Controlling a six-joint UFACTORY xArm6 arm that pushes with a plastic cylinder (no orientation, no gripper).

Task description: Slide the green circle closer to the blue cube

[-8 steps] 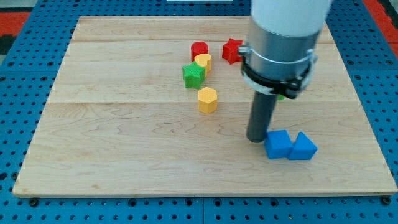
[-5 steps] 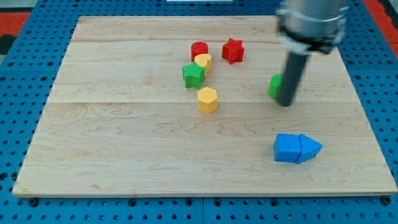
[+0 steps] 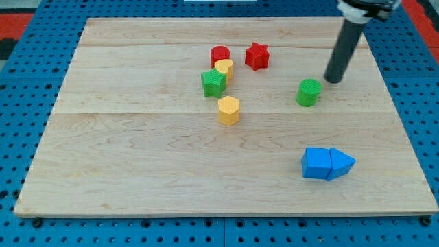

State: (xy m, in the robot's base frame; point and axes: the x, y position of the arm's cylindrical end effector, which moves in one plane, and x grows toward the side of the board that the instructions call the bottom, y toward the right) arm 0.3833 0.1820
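The green circle [image 3: 309, 92] stands on the wooden board [image 3: 137, 151] right of centre. The blue cube [image 3: 315, 164] lies below it near the view's bottom right, touching a blue triangle [image 3: 341, 163] on its right. My tip [image 3: 333, 80] rests on the board just above and to the right of the green circle, a small gap away from it. The rod slants up to the view's top right.
A cluster sits at top centre: a red circle [image 3: 220, 54], a yellow block [image 3: 224, 67], a green star [image 3: 213, 82] and a yellow hexagon [image 3: 229, 110]. A red star [image 3: 257, 55] lies to their right. Blue pegboard surrounds the board.
My tip has moved from beside the blue cube up and right, past the green circle. The blue cube and triangle shifted slightly right. The arm body has mostly left the view.
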